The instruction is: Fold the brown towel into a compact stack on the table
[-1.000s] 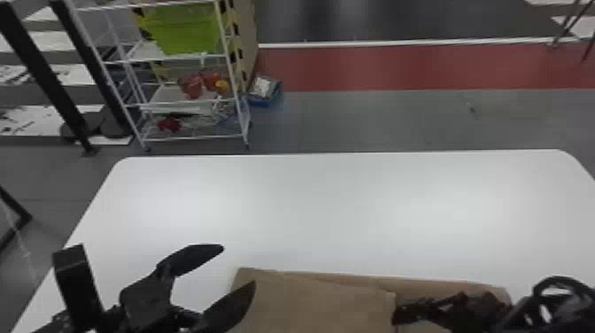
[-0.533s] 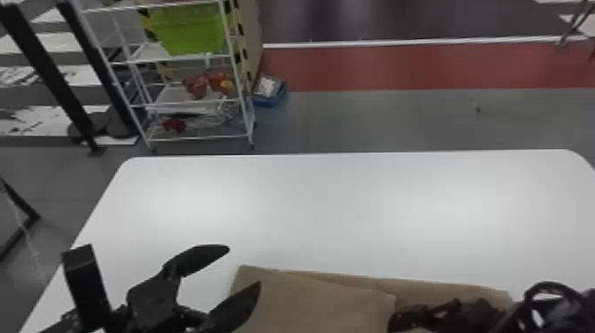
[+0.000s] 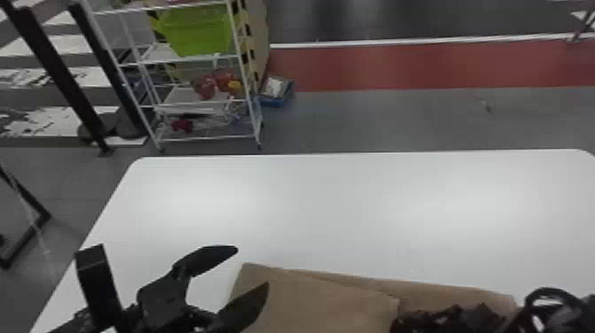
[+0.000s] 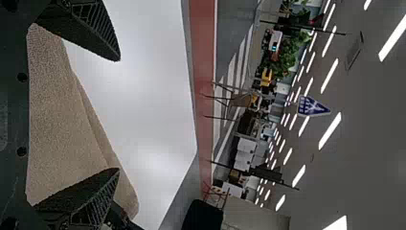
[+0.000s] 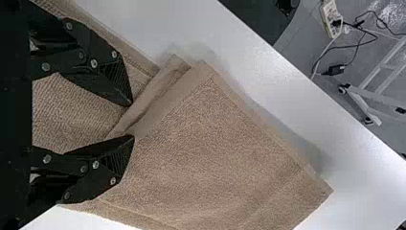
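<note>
Blue sign (image 4: 313,106), print unclear. Brn towel (image 3: 318,301) on table (image 3: 336,212), far edge approx 9–3 o'clock. L claw (image 3: 252,267) wide; R claw (image 3: 397,321) part-open.

The towel (image 5: 215,143) is rough, matt cloth, the table (image 3: 336,203) smooth and faintly glossy.

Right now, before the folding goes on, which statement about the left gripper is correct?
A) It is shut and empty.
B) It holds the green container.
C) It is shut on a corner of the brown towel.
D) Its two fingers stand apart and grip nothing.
D, because the left gripper shows a wide gap between its fingertips, and the brown towel is not pinched there.
</note>
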`<state>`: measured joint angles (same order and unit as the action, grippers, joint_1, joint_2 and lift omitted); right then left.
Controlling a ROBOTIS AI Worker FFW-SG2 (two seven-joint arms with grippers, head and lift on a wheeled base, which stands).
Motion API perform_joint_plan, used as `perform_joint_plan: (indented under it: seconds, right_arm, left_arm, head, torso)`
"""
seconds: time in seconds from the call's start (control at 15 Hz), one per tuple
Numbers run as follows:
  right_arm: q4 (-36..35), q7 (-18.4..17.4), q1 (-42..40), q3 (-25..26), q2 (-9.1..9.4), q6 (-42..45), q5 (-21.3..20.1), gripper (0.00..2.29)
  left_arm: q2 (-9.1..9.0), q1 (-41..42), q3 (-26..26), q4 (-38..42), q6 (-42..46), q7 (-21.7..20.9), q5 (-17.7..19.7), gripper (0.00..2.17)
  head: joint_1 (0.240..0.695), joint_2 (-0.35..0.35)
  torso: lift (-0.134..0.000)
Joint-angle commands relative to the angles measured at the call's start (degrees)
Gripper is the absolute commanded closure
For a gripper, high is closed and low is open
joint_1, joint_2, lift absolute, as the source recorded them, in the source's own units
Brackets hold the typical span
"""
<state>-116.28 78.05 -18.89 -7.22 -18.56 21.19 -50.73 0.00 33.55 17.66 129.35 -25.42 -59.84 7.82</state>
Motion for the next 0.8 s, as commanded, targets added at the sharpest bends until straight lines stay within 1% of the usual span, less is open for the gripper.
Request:
perform_joint_plan:
  seconds: [0.0, 0.07, 0.13, 0.33, 0.47, 0.73]
  right_arm:
    - [0.27, 0.28, 0.08, -0.42, 0.37, -0.05, -0.16, 0.70]
    - [0.27, 0.28, 0.08, -0.51, 0.46, -0.05, 0.11, 0.88]
    - [0.27, 0.28, 0.17, -0.60, 0.54, -0.41, 0.46, 0.90]
    - [0.27, 0.28, 0.35, -0.51, 0.63, -1.29, 0.99, 0.89]
    - [0.27, 0.28, 0.35, -0.51, 0.63, -1.64, 1.34, 0.54]
    - [-0.44, 0.28, 0.61, -0.34, 0.72, -2.16, 2.48, 0.54]
  left_arm:
    - [-0.15, -0.07, -0.09, -0.15, 0.33, -0.01, 0.00, 0.06]
    - [-0.15, 0.02, -0.09, -0.15, 0.33, -0.01, 0.00, 0.06]
    - [-0.15, 0.02, -0.09, -0.15, 0.33, -0.01, 0.00, 0.06]
    - [-0.15, 0.02, -0.17, -0.24, 0.33, -0.01, 0.00, 0.06]
    - [-0.15, 0.02, -0.17, -0.24, 0.33, -0.01, 0.00, 0.06]
    - [-0.15, -0.07, -0.26, -0.24, 0.33, -0.01, 0.00, 0.06]
  head:
    - [0.695, 0.127]
    - [0.695, 0.130]
    - [0.695, 0.132]
    - [0.695, 0.139]
    - [0.695, 0.139]
    - [0.695, 0.141]
  torso:
    - [-0.119]
    - [-0.119]
    - [-0.119]
    - [-0.119]
    - [-0.119]
    - [-0.119]
